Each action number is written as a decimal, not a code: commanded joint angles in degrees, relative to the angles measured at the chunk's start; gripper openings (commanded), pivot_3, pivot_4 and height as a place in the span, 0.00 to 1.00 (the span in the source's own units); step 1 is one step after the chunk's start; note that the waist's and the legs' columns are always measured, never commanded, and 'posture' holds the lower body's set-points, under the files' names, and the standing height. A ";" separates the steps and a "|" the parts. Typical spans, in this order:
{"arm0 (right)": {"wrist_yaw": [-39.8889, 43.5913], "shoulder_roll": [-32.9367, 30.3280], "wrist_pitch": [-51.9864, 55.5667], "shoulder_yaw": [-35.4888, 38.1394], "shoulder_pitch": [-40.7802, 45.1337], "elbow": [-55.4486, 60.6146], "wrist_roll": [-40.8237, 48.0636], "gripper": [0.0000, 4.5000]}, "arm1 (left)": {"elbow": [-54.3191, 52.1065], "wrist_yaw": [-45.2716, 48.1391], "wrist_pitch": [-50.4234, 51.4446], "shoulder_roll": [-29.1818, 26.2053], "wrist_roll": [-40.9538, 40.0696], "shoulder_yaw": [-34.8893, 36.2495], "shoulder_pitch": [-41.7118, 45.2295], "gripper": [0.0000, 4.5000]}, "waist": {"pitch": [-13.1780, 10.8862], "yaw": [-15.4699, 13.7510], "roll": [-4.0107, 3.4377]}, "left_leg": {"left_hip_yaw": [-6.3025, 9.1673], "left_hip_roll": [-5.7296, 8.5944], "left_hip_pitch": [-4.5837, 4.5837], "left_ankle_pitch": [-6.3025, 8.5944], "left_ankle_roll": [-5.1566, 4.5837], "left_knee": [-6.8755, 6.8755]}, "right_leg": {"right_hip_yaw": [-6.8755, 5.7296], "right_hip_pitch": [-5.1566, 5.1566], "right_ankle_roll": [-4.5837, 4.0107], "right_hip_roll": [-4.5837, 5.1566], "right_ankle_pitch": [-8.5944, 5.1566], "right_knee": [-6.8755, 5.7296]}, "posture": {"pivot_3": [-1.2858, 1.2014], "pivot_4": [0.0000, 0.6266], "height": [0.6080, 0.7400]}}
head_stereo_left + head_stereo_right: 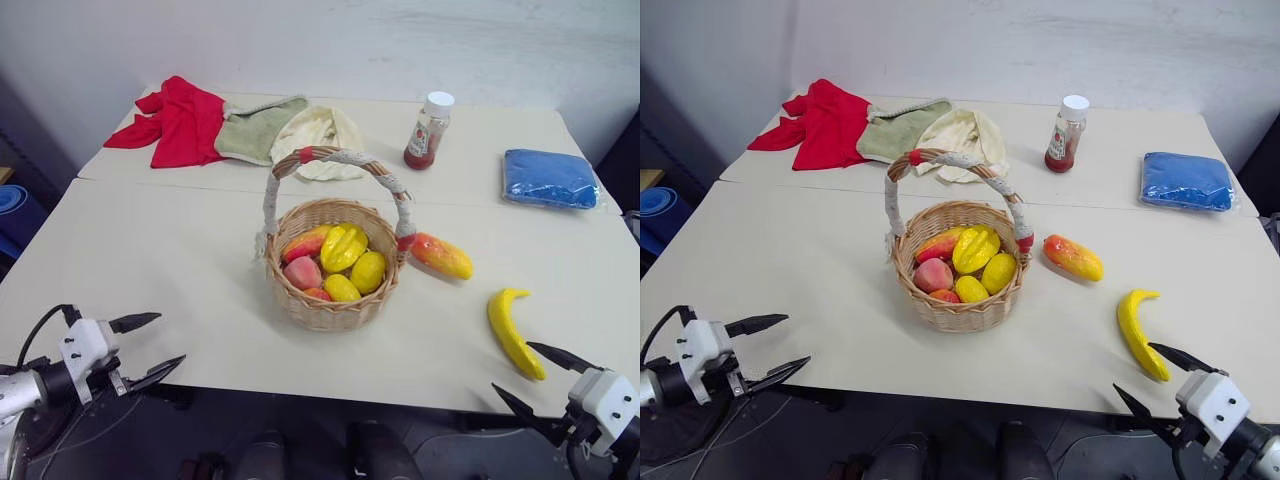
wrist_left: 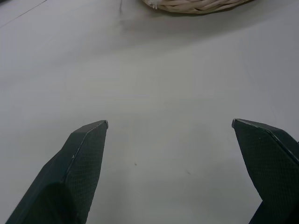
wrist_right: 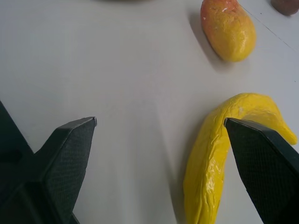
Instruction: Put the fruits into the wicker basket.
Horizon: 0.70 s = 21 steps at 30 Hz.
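Currently the basket [image 1: 333, 272] is sitting mid-surface [image 1: 160, 260], holding several toy fruits. Just right of it, the mango [image 1: 442, 256] is lying on the surface, close to the rim but apart from it. Farther right and nearer the front edge, the banana [image 1: 513, 332] is lying. The right end effector [image 1: 545, 378] is hovering at the banana's near end, fingers spread wide and gripping nothing. The left end effector [image 1: 150, 348] is hanging at the front-left edge, likewise spread and empty.
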State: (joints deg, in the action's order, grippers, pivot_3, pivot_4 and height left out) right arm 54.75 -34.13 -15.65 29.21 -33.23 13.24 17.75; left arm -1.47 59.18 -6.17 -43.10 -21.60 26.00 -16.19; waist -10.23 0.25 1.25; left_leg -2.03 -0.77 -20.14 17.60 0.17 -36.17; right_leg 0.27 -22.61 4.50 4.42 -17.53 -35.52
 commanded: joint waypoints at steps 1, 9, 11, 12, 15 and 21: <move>-0.58 -0.52 0.16 -0.36 0.28 1.57 1.00 1.00 | -1.08 -1.05 -0.19 -0.16 -0.43 0.73 0.71 1.00 | 0.00 0.00 -0.01 | 0.00 0.00 0.00 0.00 0.00 0.00 | 0.00 0.00 0.00 0.00 0.00 0.00 | 0.52 0.24 1.00; -3.60 -9.79 17.27 0.17 11.85 8.60 8.23 1.00 | -11.57 0.21 28.00 -5.69 -22.09 1.88 4.23 1.00 | -0.07 0.79 -0.10 | -0.01 -0.03 -0.05 0.00 0.00 -0.19 | -0.01 -0.02 0.04 0.06 0.02 -0.10 | 0.52 0.24 1.00; -4.11 -15.23 25.41 -2.30 18.89 7.06 8.84 1.00 | -15.16 -1.40 32.79 -6.70 -25.20 1.16 6.23 1.00 | -0.06 1.07 -0.12 | 0.00 -0.03 -0.02 -0.02 -0.03 -0.24 | -0.07 0.03 0.04 0.10 0.02 -0.11 | 0.52 0.24 1.00; -3.79 -18.69 31.45 -4.96 23.69 5.70 9.62 1.00 | -17.00 -1.35 34.09 -7.05 -26.49 0.25 7.72 1.00 | -0.05 1.22 -0.14 | 0.03 -0.03 0.01 -0.01 -0.02 -0.20 | -0.12 0.05 0.04 0.10 0.02 -0.10 | 0.52 0.24 1.00; -2.20 -23.29 41.02 -16.97 39.33 -0.52 5.85 1.00 | -20.21 -2.76 36.34 -6.27 -28.28 -2.66 13.39 1.00 | -0.11 1.36 -0.21 | 0.00 -0.02 -0.08 -0.02 -0.01 -0.21 | -0.12 -0.10 0.05 0.08 0.03 -0.12 | 0.52 0.24 1.00; -3.62 -16.10 42.38 -32.36 63.62 -18.99 -4.63 1.00 | -23.36 -4.49 37.46 -4.01 -28.68 -5.71 18.89 1.00 | -0.13 1.42 -0.24 | -0.08 -0.03 -0.54 -0.03 0.08 -0.22 | -0.11 -0.67 0.05 -0.12 0.02 -0.22 | 0.52 0.24 1.00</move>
State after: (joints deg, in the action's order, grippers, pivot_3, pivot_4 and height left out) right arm 51.50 -51.12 26.49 -1.55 27.42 -2.00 15.63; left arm -22.46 55.16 31.28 -47.40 -49.25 20.20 1.97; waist -10.36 1.66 1.01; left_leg -2.12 -0.80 -21.02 17.56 0.26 -36.65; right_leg 0.16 -23.57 4.57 4.27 -17.49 -35.89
